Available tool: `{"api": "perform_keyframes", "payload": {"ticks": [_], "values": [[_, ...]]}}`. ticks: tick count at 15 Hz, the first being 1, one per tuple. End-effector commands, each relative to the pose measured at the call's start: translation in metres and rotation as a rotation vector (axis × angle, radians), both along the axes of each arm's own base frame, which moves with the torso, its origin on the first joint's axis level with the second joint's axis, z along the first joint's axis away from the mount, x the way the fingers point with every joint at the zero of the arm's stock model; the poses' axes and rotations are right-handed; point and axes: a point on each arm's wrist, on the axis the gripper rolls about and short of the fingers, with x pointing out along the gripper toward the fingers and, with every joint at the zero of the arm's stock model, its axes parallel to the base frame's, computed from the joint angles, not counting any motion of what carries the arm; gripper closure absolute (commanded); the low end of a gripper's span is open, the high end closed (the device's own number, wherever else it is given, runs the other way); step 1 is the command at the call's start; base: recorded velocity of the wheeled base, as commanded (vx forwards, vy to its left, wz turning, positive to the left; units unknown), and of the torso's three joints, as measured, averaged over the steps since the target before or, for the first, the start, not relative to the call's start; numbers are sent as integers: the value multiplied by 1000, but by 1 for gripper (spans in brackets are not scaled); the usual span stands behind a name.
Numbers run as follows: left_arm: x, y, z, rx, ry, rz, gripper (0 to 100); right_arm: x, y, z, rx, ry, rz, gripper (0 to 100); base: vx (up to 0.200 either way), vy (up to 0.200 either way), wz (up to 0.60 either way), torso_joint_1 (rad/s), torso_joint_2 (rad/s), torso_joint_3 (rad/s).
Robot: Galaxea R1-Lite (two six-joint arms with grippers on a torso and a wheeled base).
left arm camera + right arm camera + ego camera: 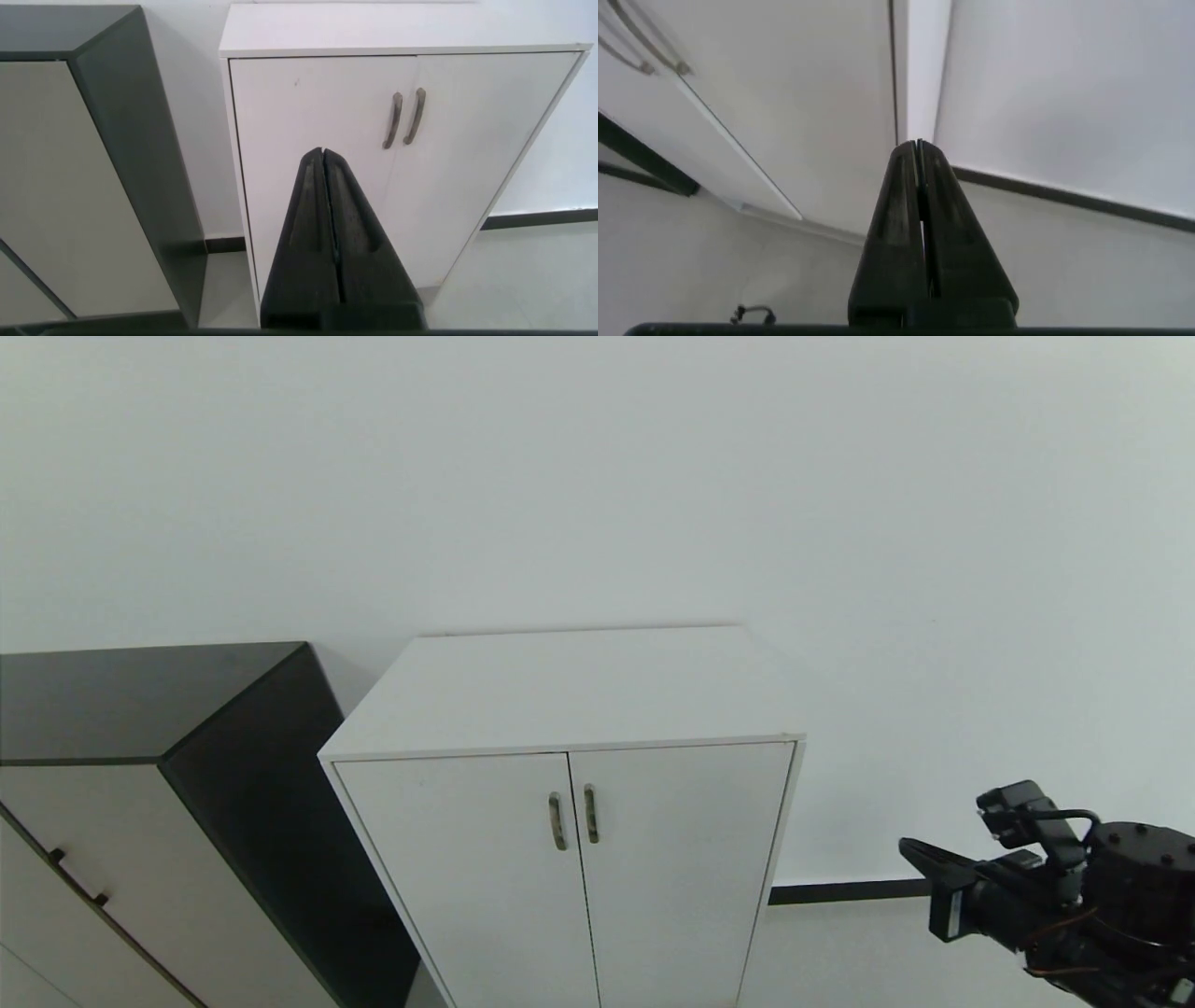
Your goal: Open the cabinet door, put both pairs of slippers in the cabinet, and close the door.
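Left gripper: jaws pressed flat together, holding nothing. It points at the front of the white cabinet and hangs apart from it, lined up with the left door.

Right gripper: same state, jaws closed on themselves, empty. In head view it sits low on my right, well clear of the cabinet's right side, fingers pointing toward it. From its wrist cam it aims at the cabinet's right front edge.

Cabinet stands against the wall, straight ahead of me. Both doors are closed: left door, right door. The two vertical bar handles sit side by side at the centre seam, untouched.

Just beside it on my left stands a dark cabinet with a light front and a small dark pull. A dark baseboard strip runs along the wall foot on the right.
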Motion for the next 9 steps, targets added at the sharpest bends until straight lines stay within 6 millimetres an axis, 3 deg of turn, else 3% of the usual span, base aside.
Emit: {"api": "perform_keyframes", "payload": {"ticks": [1, 5, 8, 9], "values": [[0, 0, 0, -1, 0, 0, 100, -25, -20, 24, 3, -68, -109, 100, 0, 0, 0, 0, 0, 0], [0, 0, 0, -1, 0, -1, 100, -70, -34, 42, -15, 1, -130, 100, 0, 0, 0, 0, 0, 0], [0, 0, 0, -2, 0, -1, 100, -116, -43, 40, -33, 82, -118, 100, 0, 0, 0, 0, 0, 0], [0, 0, 0, -2, 0, -1, 100, -123, -45, 40, -31, 88, -111, 100, 0, 0, 0, 0, 0, 0]]}}
